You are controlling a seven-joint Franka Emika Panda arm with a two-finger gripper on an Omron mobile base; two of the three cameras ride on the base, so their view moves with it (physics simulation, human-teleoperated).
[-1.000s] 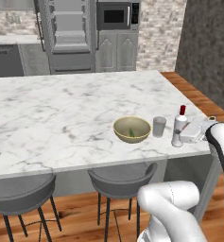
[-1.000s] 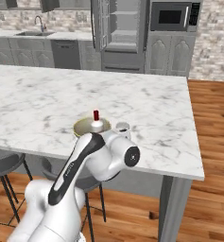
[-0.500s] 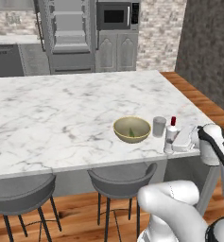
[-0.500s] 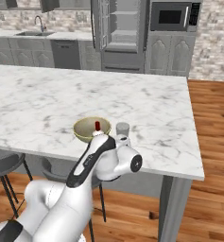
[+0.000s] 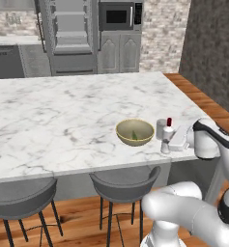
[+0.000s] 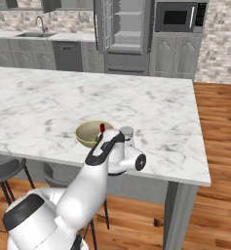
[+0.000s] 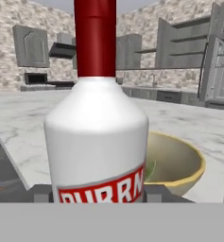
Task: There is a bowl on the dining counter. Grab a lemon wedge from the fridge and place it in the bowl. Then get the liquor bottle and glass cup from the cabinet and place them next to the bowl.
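The liquor bottle [image 5: 167, 138] stands upright at the dining counter's [image 5: 63, 120] near right edge, its base at or just above the marble. My gripper [image 5: 168, 144] is shut on its body from the right. In the hand view the bottle [image 7: 97, 132] is held between my fingertips [image 7: 41, 193], with its red cap on top. The olive-tan bowl [image 5: 135, 132] sits just left of the bottle, with the lemon wedge [image 5: 134, 135] inside. The glass cup [image 5: 161, 129] stands right behind the bottle, beside the bowl [image 6: 90, 133]. My forearm hides most of the bottle [image 6: 103, 128] in the right base view.
Two grey stools [image 5: 124, 181] stand under the counter's near edge. The fridge [image 5: 70, 34] at the back wall has its doors open, next to a microwave [image 5: 118, 16]. The counter's right edge [image 6: 200, 146] drops to wood floor.
My gripper has carried the bottle down and left, from above the counter's right edge to a spot beside the glass cup and bowl.
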